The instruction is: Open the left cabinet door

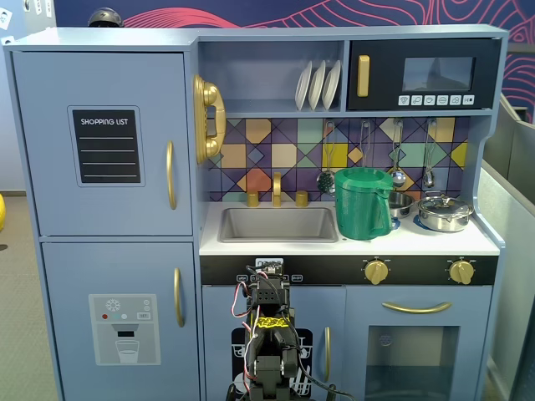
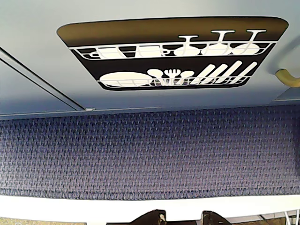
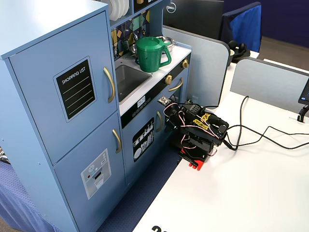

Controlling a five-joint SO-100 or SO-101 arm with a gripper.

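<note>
1. Gripper (image 2: 180, 218) shows only as two dark finger tips at the bottom edge of the wrist view, with a gap between them and nothing held; how far it is open I cannot tell; it points at the dishwasher door (image 2: 173, 51) with its black dish graphic, above blue carpet (image 2: 150, 154).
2. Arm (image 3: 195, 133) sits folded on the white counter (image 3: 251, 183), in front of the toy kitchen's lower middle panel, well apart from the fridge side.
3. Left cabinet door (image 1: 104, 142), light blue with a black "SHOPPING LIST" panel (image 1: 106, 145), is shut flush at the upper left in both fixed views; its curved gold handle (image 1: 170, 175) runs along its right edge.
4. Below it is the blue dispenser door (image 1: 121, 322), also shut; a green pitcher (image 1: 362, 203) stands beside the sink (image 1: 278, 224).
</note>
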